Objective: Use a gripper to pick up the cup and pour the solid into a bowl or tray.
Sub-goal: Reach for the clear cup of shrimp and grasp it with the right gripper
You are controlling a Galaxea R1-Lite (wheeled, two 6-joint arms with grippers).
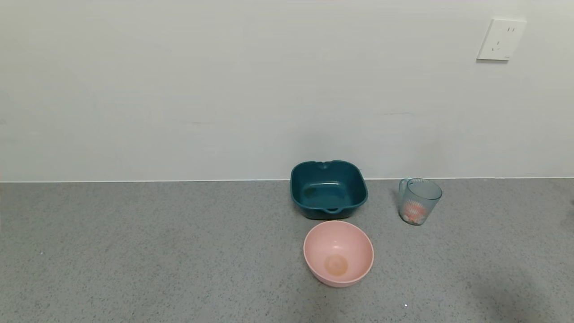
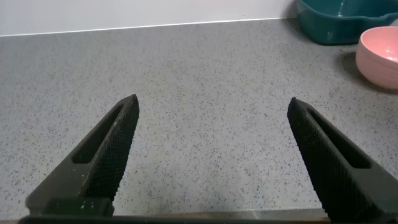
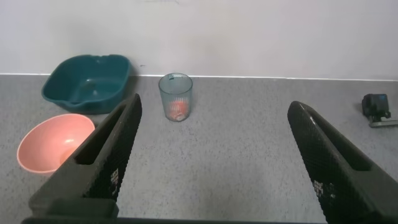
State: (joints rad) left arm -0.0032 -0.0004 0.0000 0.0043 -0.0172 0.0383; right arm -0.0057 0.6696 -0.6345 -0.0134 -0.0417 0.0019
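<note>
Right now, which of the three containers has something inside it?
The cup, standing right of the teal dish. Orange-red and white pieces lie at its bottom; the dish and the pink bowl are empty.

**Head view: three items on bench, no arms in frame**

Grey speckled bench runs up to a plain white wall. Teal dish sits at the back against the wall edge, rounded-square, lip handle on its near side and one on its far side, nothing visible inside. Pink bowl is just in front of the dish, near it or maybe touching, can't tell; upright, nothing inside. Cup stands upright to the right of the dish, apart from both, handle on its left side. Orange-red and white pieces sit low in the cup. White wall socket upper right
</note>
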